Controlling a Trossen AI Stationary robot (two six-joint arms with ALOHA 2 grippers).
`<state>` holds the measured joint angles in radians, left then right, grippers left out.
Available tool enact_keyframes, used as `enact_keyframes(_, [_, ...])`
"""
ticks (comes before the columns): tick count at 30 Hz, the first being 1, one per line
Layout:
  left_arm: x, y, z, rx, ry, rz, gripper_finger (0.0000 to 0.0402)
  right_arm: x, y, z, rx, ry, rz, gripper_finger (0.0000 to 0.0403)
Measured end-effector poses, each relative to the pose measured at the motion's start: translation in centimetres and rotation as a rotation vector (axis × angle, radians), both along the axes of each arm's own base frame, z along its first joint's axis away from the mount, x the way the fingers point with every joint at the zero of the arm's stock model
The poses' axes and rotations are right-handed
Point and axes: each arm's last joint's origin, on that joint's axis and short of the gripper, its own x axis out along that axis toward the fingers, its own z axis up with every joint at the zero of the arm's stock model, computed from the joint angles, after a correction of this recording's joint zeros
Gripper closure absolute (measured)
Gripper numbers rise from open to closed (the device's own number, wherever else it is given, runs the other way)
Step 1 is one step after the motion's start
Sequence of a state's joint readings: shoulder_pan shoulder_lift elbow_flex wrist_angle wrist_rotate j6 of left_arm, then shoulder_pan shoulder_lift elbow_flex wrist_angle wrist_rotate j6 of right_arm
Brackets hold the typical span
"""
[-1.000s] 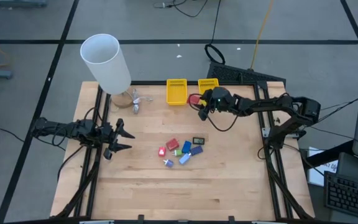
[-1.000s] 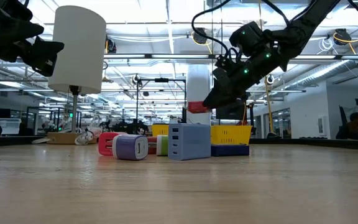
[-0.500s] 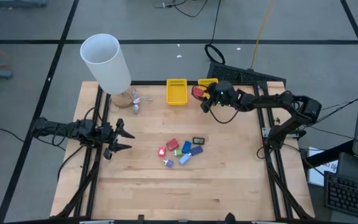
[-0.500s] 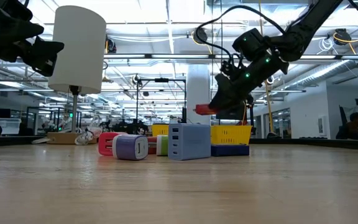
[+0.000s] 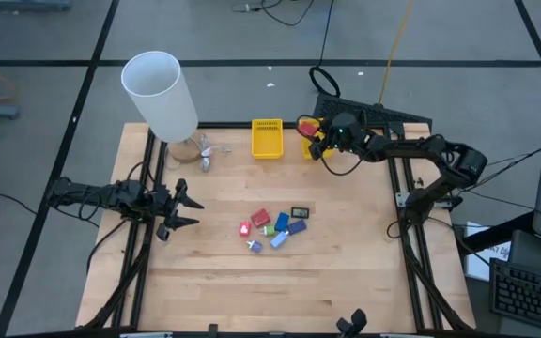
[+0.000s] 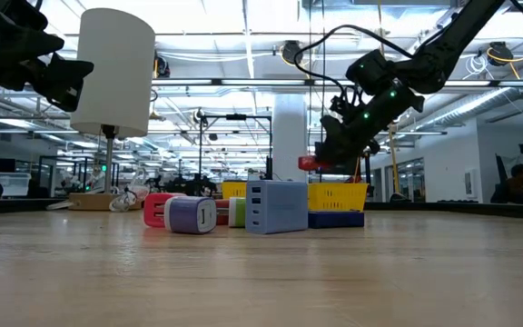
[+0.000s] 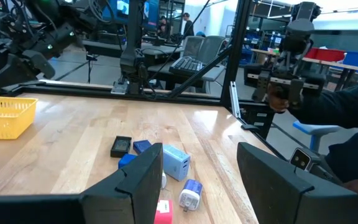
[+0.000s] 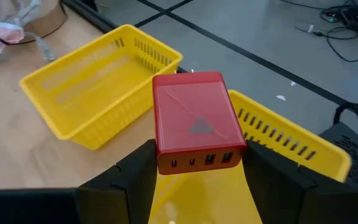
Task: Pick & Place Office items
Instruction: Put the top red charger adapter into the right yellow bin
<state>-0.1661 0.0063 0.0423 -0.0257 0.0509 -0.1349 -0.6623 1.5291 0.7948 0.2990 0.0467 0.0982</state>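
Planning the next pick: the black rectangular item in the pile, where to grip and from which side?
Grip the black rectangular item across its short sides, coming straight down. It lies flat at the pile's far right edge, apart from the blue pieces nearer the front; the right gripper is busy with the red charger.

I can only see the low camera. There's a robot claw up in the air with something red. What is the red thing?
Observer: The right gripper is shut on a red charger block with a row of ports on its end.
Operator: Where is it going to drop?
Observer: Probably the right yellow basket; the wrist camera shows the block held directly over it.
Operator: Is that basket full?
Observer: The second yellow basket beside it looks empty; the one under the block is mostly hidden.
Operator: What's the other claw doing?
Observer: The left gripper waits open at the table's left edge, pointing at the pile of small items.
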Motion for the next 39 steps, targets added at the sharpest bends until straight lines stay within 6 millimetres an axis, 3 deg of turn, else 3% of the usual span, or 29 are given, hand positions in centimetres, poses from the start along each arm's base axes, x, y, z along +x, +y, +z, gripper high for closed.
enact_keyframes(19, [0.0, 0.0, 0.0, 0.000, 0.000, 0.000, 0.0192, -1.2, -1.2, -0.2, -0.004, 0.032, -0.042, 0.0199])
enact_keyframes(39, [0.0, 0.0, 0.0, 0.000, 0.000, 0.000, 0.0192, -3.0, -0.5, -2.8, 0.007, 0.026, -0.071, 0.0199])
